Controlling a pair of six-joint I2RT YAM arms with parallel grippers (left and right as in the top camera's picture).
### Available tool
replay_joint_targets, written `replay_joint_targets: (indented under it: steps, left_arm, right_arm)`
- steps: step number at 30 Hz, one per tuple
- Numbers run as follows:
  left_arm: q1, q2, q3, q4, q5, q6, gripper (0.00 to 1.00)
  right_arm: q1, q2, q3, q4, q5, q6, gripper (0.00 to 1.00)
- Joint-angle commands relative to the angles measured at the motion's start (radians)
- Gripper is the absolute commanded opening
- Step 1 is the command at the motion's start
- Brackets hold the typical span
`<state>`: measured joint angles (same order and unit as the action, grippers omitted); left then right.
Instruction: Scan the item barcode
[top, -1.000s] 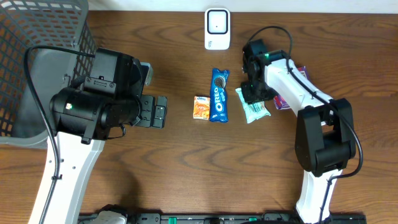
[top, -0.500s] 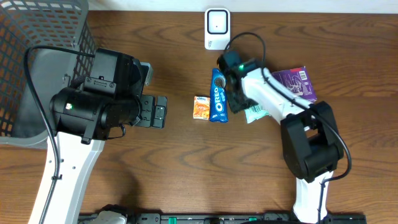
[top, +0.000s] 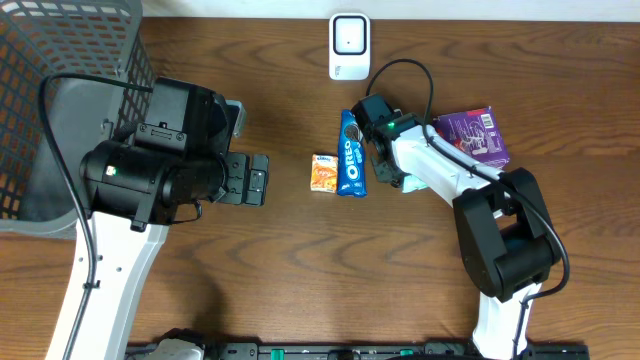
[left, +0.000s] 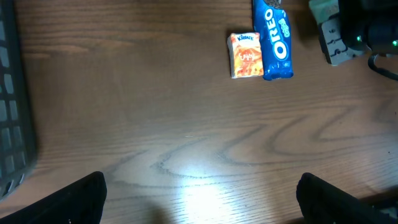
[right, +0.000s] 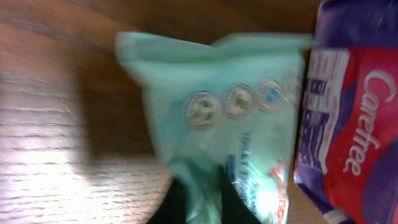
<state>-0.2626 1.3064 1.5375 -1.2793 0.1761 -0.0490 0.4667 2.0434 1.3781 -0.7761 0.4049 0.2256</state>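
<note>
Looking down from the overhead view, the right gripper sits low over the table, just right of the blue Oreo pack. Its wrist cam gives the clearest look: the two dark fingers are nearly closed at the bottom of the shot and pinch the near edge of the mint green packet. The packet lies flat on the wood, a bit crumpled where it's gripped. From above you barely see it, just a sliver poking out from under the arm.

Right up against the packet's far side is the purple Carefree box, edges touching as far as I can tell. So the packet ends up between the Oreo pack and that box.

The white scanner stands at the back edge of the table, well apart from the packet. Its face points up at the overhead camera.

A small orange tissue pack lies just beside the Oreos on the other side, pretty much touching.

Over on the left, the left gripper hovers above bare wood with its fingers spread as wide as they go, nothing between them. A dark mesh basket fills the far left corner behind that arm.
</note>
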Motion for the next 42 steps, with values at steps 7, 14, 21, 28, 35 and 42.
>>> replay_joint_targets:
  steps: [7, 14, 21, 28, 35, 42]
  left_arm:
    - [0.005, 0.003, 0.009, -0.003, -0.013, -0.001, 0.98]
    - [0.005, 0.003, 0.009, -0.003, -0.013, -0.001, 0.98]
    - [0.005, 0.003, 0.009, -0.003, -0.013, -0.001, 0.98]
    - [0.005, 0.003, 0.009, -0.003, -0.013, -0.001, 0.98]
    - [0.005, 0.003, 0.009, -0.003, -0.013, -0.001, 0.98]
    - [0.005, 0.003, 0.009, -0.003, -0.013, -0.001, 0.98]
  right_arm:
    - [-0.032, 0.023, 0.105, -0.042, -0.339, 0.043, 0.01]
    - [-0.143, 0.023, 0.251, -0.107, -0.684, -0.025, 0.01]
    - [-0.219, 0.024, 0.184, -0.148, -0.721, -0.058, 0.01]
    - [-0.212, 0.024, 0.108, -0.092, -0.7, 0.008, 0.69]
    - [-0.225, -0.057, 0.112, -0.106, -0.656, 0.055, 0.91]
    - [-0.283, -0.203, 0.112, -0.158, -0.643, 0.081, 0.99]
